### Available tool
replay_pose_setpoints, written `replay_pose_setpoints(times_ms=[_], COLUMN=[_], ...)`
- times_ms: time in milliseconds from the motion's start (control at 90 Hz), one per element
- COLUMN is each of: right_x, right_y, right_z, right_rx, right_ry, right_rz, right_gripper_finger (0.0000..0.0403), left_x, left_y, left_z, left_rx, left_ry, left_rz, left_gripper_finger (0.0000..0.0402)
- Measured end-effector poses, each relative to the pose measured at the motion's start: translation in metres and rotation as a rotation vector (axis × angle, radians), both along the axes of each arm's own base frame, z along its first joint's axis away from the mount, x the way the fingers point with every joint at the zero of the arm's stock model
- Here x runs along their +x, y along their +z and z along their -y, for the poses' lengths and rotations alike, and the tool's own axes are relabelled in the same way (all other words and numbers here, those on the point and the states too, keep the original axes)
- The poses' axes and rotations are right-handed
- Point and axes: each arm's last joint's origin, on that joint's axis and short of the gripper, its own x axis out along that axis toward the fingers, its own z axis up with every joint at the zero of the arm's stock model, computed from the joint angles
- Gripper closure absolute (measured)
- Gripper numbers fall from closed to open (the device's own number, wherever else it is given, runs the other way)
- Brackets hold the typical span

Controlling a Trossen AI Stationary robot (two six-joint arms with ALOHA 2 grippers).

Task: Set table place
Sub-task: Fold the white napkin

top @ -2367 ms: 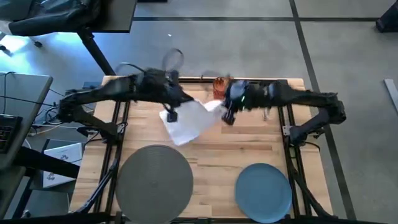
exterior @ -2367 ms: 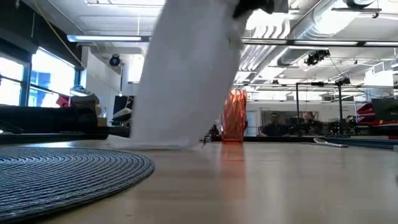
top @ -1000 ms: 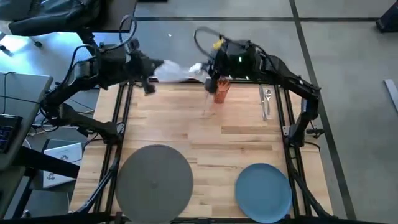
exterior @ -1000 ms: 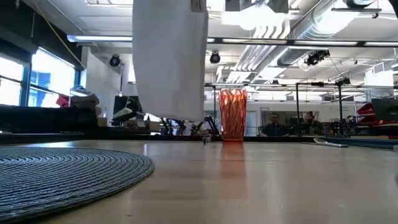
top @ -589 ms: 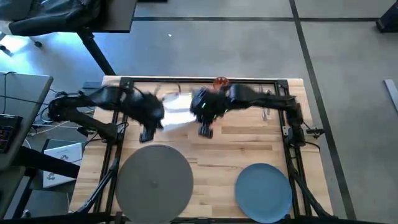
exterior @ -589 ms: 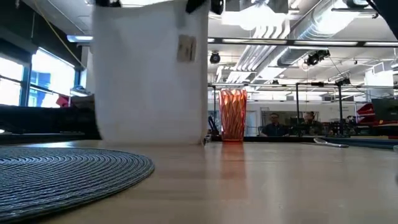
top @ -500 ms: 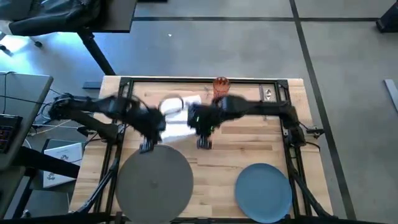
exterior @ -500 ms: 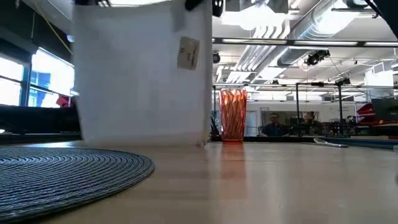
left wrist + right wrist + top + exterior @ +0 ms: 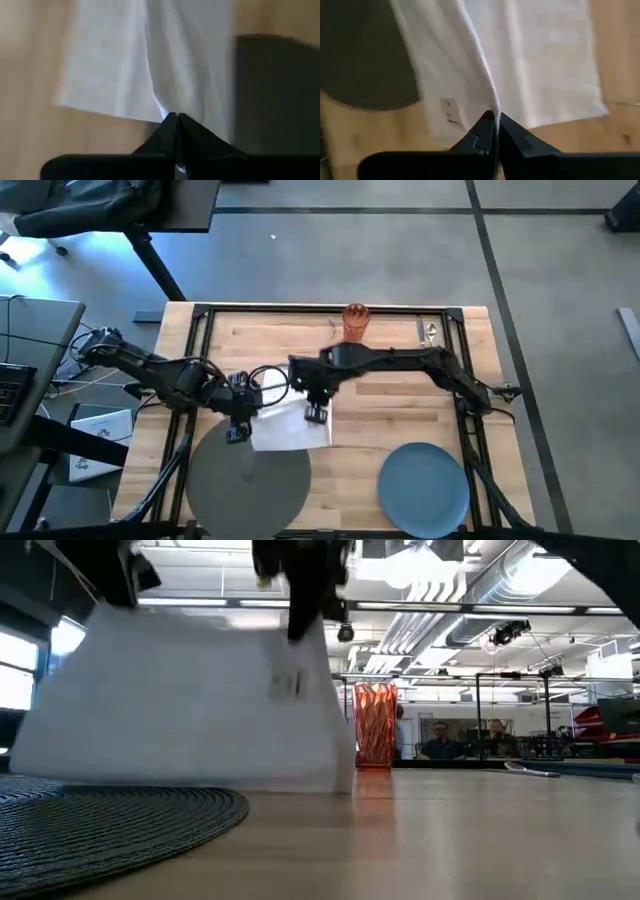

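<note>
Carried down from the far edge, the white napkin [image 9: 290, 427] now hangs spread between left gripper [image 9: 236, 430] and right gripper [image 9: 316, 414], each pinched shut on a top corner to keep it flat, its lower edge overlapping the grey placemat [image 9: 248, 486].

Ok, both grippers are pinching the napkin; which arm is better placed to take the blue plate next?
Right. The blue plate lies on the right arm's side of the table. The right gripper is nearer it than the left gripper, which hangs by the placemat, holding the napkin.
</note>
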Motion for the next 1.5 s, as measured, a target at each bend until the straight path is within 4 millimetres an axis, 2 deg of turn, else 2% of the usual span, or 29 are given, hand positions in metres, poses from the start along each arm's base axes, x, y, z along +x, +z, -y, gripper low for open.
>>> replay_pose_setpoints(times_ms=[156, 289, 400, 633, 822, 1056, 1189, 1367, 1500], right_x=[0.008, 0.012, 0.011, 0.005, 0.01, 0.014, 0.016, 0.015, 0.008], right_y=[-0.028, -0.046, -0.058, -0.055, -0.067, -0.081, -0.091, -0.091, -0.077], right_z=[0.032, 0.054, 0.068, 0.077, 0.082, 0.082, 0.083, 0.083, 0.086], right_rx=[-0.08, -0.098, -0.091, -0.1, -0.128, -0.126, -0.137, -0.18, -0.216], right_ry=[-0.082, -0.136, -0.191, -0.202, -0.216, -0.233, -0.285, -0.305, -0.313], right_rz=[-0.072, -0.113, -0.157, -0.193, -0.194, -0.214, -0.236, -0.242, -0.254], right_gripper_finger=[0.0403, 0.0403, 0.0403, 0.0403, 0.0403, 0.0403, 0.04, 0.0358, 0.0304], left_x=[0.003, 0.006, 0.009, 0.013, 0.017, 0.017, 0.016, 0.015, 0.012], left_y=[-0.029, -0.058, -0.072, -0.073, -0.083, -0.098, -0.102, -0.1, -0.09], left_z=[-0.022, -0.038, -0.049, -0.068, -0.081, -0.088, -0.091, -0.097, -0.098], left_rx=[0.238, 0.278, 0.281, 0.29, 0.282, 0.303, 0.252, 0.215, 0.222], left_ry=[0.096, 0.114, 0.137, 0.188, 0.205, 0.211, 0.193, 0.2, 0.213], left_rz=[0.022, 0.042, 0.085, 0.112, 0.067, 0.048, 0.048, 0.063, 0.073], left_gripper_finger=[0.0402, 0.0401, 0.0401, 0.0401, 0.0401, 0.0401, 0.0393, 0.0346, 0.0302])
